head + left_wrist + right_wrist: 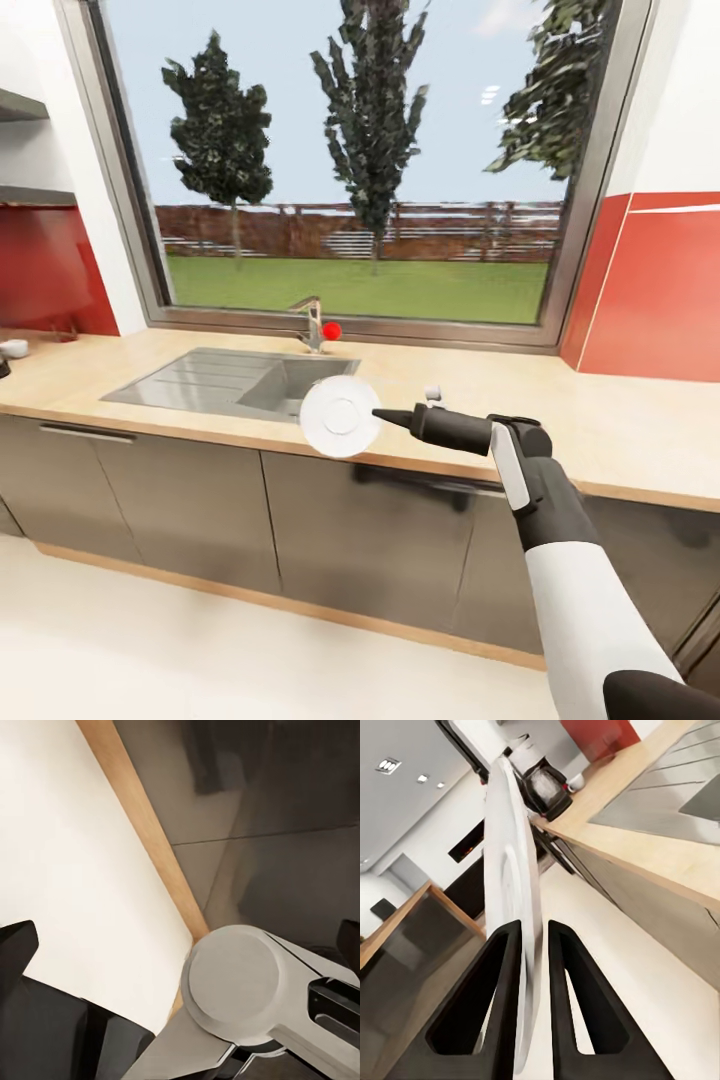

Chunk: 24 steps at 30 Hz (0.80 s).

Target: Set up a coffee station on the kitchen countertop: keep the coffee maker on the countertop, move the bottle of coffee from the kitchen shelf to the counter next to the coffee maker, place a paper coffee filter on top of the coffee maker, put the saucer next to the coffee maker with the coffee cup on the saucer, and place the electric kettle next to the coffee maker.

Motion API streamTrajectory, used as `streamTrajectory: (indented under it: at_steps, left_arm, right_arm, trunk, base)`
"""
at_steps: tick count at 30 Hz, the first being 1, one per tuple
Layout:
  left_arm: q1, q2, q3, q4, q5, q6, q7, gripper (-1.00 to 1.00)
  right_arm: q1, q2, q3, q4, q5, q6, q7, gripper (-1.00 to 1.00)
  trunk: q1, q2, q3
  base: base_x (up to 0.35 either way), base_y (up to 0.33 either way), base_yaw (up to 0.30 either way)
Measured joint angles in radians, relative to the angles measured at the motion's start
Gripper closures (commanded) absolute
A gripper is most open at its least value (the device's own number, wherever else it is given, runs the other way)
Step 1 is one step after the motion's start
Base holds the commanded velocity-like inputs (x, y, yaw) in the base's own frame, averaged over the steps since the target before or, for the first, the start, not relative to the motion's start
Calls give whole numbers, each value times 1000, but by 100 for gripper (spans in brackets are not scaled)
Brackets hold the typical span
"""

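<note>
While the right tool (pixel 385 415) pinched the saucer (pixel 340 416) by its rim, the thin, stiff white disc hung on edge just off the counter's (pixel 620 430) front edge, before the steel sink (pixel 215 380). Glazed and smooth, it looked light but slippery and breakable; the rim was the natural hold. I could not tell the left tool's state.

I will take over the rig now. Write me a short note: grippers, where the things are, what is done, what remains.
Right gripper: shut on the saucer, held on edge in front of the sink, over the kitchen countertop's front edge.
Left gripper: its state cannot be told from the left wrist view.
Coffee cup: on the countertop at far left.
The right wrist view shows the coffee maker on the countertop.
Done: saucer picked up.
Left: set the saucer beside the coffee maker, cup on it; other items not judged.
</note>
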Motion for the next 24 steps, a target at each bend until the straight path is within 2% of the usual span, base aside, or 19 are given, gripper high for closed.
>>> streamTrajectory:
  at_steps: [13, 24]
  left_arm:
    - [0, 0, 0, 0, 0, 0, 0, -100]
    - [0, 0, 0, 0, 0, 0, 0, -100]
  right_arm:
    - [0, 0, 0, 29, 0, -1, 0, 100]
    - [4, 1, -1, 36, 0, -2, 0, 100]
  trunk:
    - [0, 0, 0]
    - [0, 0, 0]
  base:
    - [122, 292, 270]
    - [206, 274, 270]
